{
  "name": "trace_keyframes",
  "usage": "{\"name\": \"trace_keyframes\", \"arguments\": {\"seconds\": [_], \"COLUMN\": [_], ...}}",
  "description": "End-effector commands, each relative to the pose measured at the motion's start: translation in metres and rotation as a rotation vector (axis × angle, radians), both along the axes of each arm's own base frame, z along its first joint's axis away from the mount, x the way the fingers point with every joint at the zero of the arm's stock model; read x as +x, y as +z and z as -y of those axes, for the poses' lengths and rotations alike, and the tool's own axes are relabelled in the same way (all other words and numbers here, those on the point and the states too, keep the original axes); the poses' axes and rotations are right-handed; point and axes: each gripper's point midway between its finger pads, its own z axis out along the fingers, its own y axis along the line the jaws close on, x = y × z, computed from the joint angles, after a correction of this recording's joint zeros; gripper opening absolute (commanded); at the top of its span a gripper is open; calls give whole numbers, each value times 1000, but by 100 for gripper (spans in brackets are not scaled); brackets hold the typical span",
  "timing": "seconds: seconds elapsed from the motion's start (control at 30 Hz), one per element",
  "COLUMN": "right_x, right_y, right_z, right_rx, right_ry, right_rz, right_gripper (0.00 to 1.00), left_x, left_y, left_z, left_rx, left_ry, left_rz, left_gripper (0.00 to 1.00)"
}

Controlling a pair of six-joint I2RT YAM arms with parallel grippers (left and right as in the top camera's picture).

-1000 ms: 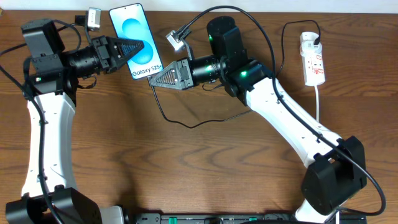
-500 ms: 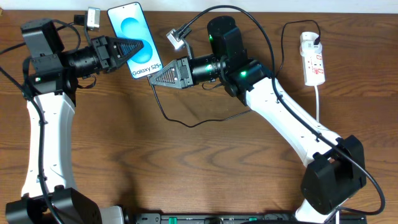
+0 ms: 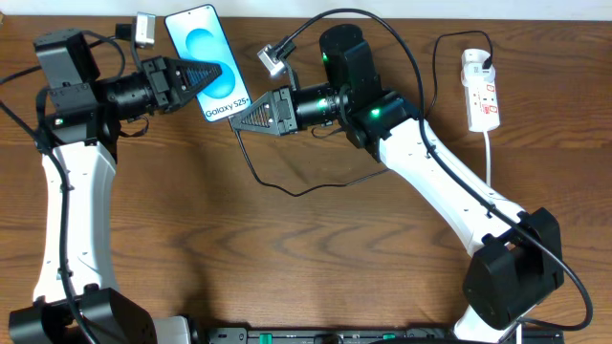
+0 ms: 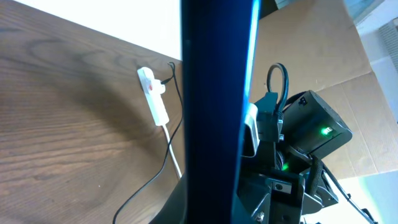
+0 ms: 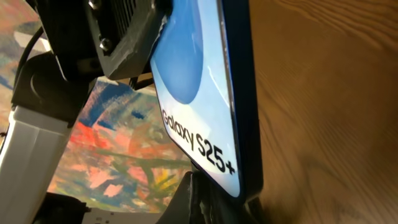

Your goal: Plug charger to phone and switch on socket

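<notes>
My left gripper (image 3: 215,75) is shut on the phone (image 3: 196,43) and holds it screen up above the table's back left. The blue screen reads "Galaxy S25+". In the left wrist view the phone (image 4: 214,93) fills the middle as a dark slab. My right gripper (image 3: 239,121) sits at the phone's lower end. In the right wrist view its fingers (image 5: 208,202) stand close together right under the phone (image 5: 199,93), with the charger's plug hidden between them. The charger's thin black cable (image 3: 287,191) trails from there across the table. The white socket (image 3: 482,96) lies at the back right.
The socket (image 4: 154,99) and its white cord (image 3: 490,153) lie along the right side. A thick black cable (image 3: 406,57) arcs over the right arm. Bare brown wood spans the table's middle and front (image 3: 239,258).
The phone and the left gripper have barely moved. The right gripper stays at the phone's lower end.
</notes>
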Motion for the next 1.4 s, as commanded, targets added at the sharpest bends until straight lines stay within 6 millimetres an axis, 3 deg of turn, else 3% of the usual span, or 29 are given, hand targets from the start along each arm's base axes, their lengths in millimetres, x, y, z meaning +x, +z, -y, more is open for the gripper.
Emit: {"name": "trace_keyframes", "arguments": {"seconds": [0.0,0.27,0.47,0.83,1.1,1.37], "right_x": [39,46,53,55,73,84], "right_y": [22,24,25,23,11,17], "right_z": [9,16,23,26,53,87], "right_rx": [4,10,15,8,-36,2], "right_ry": [-168,-183,-201,-206,-257,-219], "right_rz": [105,97,94,104,86,195], "right_gripper": [10,20,36,43,51,82], "left_x": [-35,-35,-35,-35,-35,-35], "left_y": [14,14,14,14,14,14], "left_z": [29,29,29,29,29,29], "left_rx": [-110,-110,-110,-110,-68,20], "left_ry": [-208,-208,-208,-208,-219,-240], "left_rz": [-2,-3,-3,-2,124,387], "left_gripper": [7,7,7,7,7,7]}}
